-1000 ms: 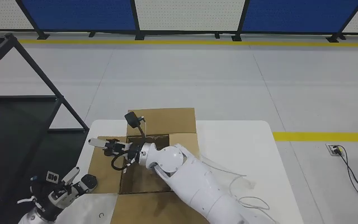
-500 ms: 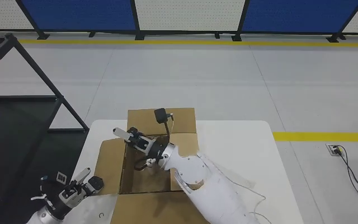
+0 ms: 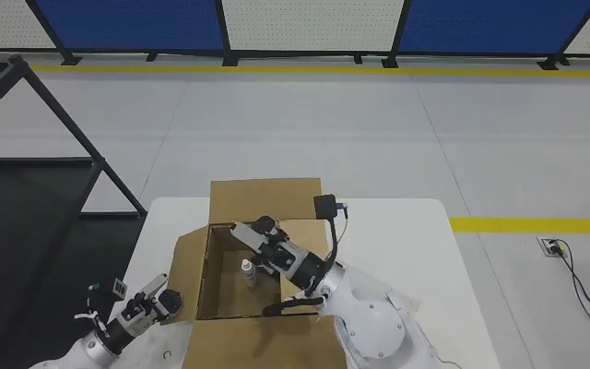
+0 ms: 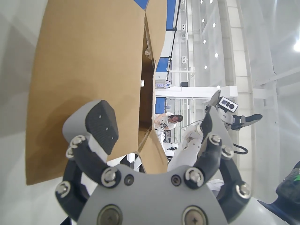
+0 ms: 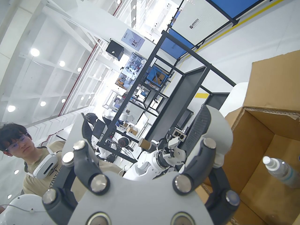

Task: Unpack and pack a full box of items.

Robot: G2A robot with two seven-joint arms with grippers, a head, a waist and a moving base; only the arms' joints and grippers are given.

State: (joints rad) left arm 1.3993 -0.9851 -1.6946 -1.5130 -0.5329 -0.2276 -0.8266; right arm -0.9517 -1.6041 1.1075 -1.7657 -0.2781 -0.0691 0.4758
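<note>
Box (image 3: 263, 198) sits open on the table (image 3: 406, 240), flaps folded outward except the right one, which is folded inward over the opening. We see one item in it: a small clear bottle (image 3: 247, 273) with a white cap, on the box floor about midway between the side walls.

Right gripper (image 5: 144, 115) hangs over the box opening near the far rim, fingers spread wide and nothing between them. The bottle lies below it and back toward the near wall of the box. It is under the wrist side, not ahead of the fingertips, and off to one side of the finger line.

We judge the bottle to be standing, cap uppermost and long axis vertical, but we cannot be sure.

Left gripper (image 4: 159, 108) is outside the box, just beside the left flap, also wide and empty. The flap and box wall stand between it and the bottle.

The right arm is nearer. We judge that a pick needs the gripper tipped downward and brought toward the near wall, with the fingers straddling the bottle's body.
</note>
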